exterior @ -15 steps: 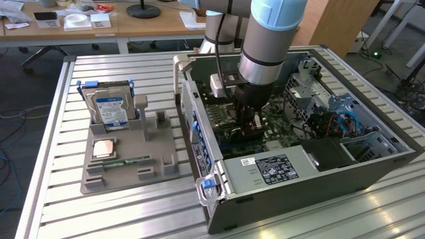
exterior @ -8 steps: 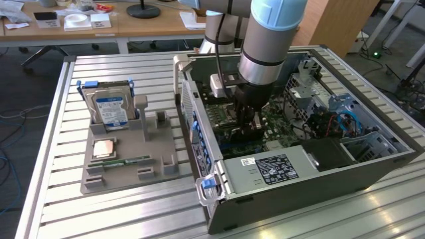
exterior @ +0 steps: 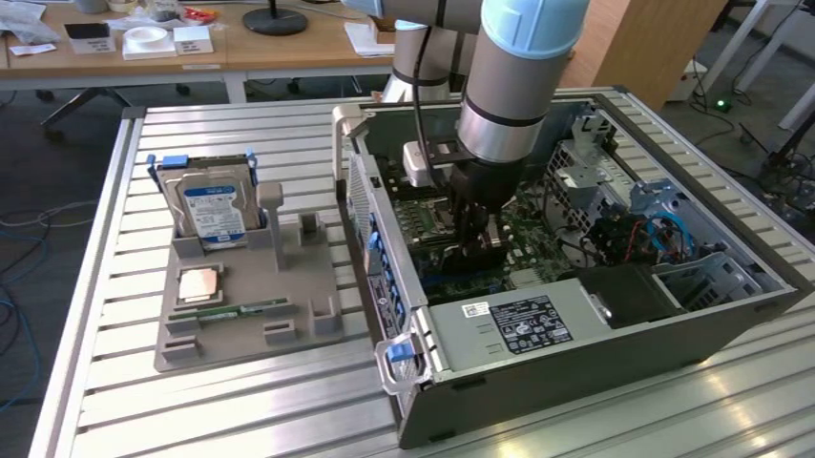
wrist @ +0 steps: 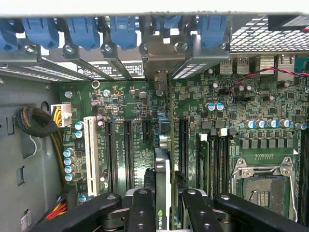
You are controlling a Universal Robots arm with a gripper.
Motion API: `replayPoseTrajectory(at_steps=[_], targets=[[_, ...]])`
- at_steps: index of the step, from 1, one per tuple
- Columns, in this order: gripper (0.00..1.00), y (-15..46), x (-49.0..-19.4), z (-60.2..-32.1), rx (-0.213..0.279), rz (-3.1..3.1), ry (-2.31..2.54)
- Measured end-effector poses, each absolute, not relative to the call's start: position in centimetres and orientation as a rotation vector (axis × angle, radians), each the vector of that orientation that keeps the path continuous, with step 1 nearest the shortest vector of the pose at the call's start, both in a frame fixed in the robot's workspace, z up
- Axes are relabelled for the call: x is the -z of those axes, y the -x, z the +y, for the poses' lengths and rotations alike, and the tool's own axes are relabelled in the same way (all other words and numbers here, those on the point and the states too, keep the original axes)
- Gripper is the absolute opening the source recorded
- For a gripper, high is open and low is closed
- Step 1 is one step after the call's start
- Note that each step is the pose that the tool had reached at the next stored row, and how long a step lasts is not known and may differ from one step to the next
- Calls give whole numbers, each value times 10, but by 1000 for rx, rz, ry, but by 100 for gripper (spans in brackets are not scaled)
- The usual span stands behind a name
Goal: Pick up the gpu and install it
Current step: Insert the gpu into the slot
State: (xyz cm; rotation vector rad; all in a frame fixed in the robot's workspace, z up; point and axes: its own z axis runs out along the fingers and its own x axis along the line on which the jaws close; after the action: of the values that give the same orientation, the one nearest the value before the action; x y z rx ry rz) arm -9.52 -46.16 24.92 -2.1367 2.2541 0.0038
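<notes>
**Inspector:** The gpu (wrist: pixel 163 193) stood on edge inside the open computer case (exterior: pixel 612 353), upright over the motherboard (wrist: pixel 241 111), in line with an expansion slot among the dark slots beside the white slot (wrist: pixel 90 154). Its silver end bracket (wrist: pixel 161 58) met the rear wall of the case, under the blue retention clips (wrist: pixel 120 31).

**Assessor:** And the grip?

**Inspector:** The gripper (wrist: pixel 164 208) straddled the card's upper edge, one black finger (wrist: pixel 141 208) on each side and close to its faces. Whether the pads were pressing the card or standing just off it, I could not tell.

**Assessor:** Handling?

**Inspector:** In my judgement, light and stiff, but fragile: a thin board with exposed components. Best taken across its flat faces near mid-length, as here, away from the connector edge. Smooth faces could slip under a loose pinch.

**Assessor:** Surroundings?

**Inspector:** In the exterior view, a grey parts tray (exterior: pixel 242 334) held a hard drive (exterior: pixel 214 212), well apart from the case.
</notes>
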Motion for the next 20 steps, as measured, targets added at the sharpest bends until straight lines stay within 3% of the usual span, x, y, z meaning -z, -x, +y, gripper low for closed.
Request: replayPoseTrajectory(at_steps=[20], targets=[[26, 97, -248, -462, -2, 2254, 2137]])
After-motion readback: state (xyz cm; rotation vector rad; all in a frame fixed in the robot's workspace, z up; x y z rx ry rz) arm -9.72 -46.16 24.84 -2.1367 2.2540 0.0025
